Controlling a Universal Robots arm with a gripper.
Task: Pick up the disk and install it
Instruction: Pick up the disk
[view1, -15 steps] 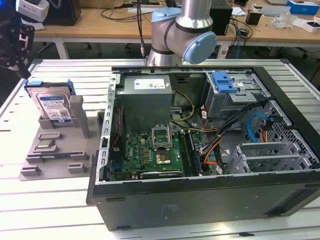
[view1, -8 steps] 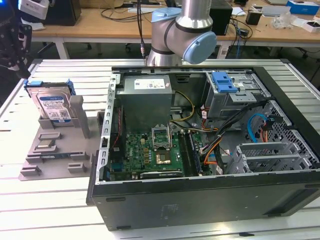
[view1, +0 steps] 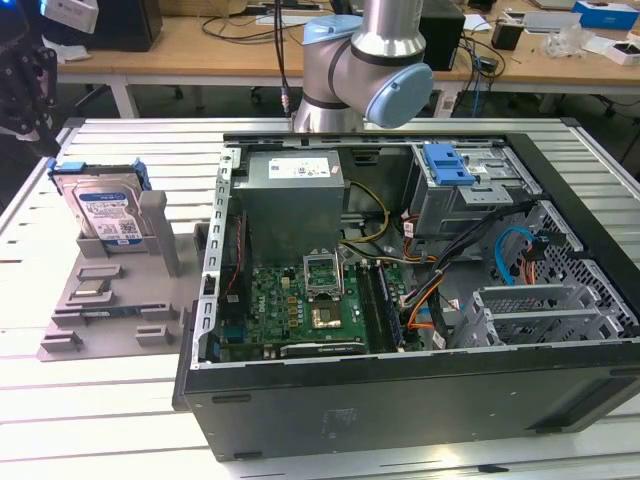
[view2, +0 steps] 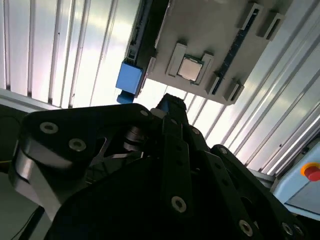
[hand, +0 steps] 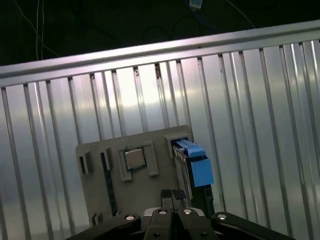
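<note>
The disk (view1: 104, 208) stands on edge in a slot of the grey fixture (view1: 110, 300) on the slatted table, at the exterior view's left. It has a silver body, a blue-and-white label and a blue carrier. My black gripper (view1: 35, 120) hangs above and behind it, apart from it. In the first wrist view the disk's blue carrier (hand: 194, 165) sits at one edge of the fixture (hand: 100, 200), with my gripper (hand: 172, 196) over the fixture, its fingertips together and holding nothing. In the second wrist view the blue carrier (view2: 129, 77) shows past a fingertip (view2: 169, 106).
An open computer case (view1: 400, 400) lies at the exterior view's right, with a motherboard (view1: 300, 300), a grey power supply (view1: 295, 190) and a drive cage with a blue latch (view1: 447, 165). A chip (hand: 135, 160) rests in the fixture. A red button (view2: 312, 172) sits beyond the table.
</note>
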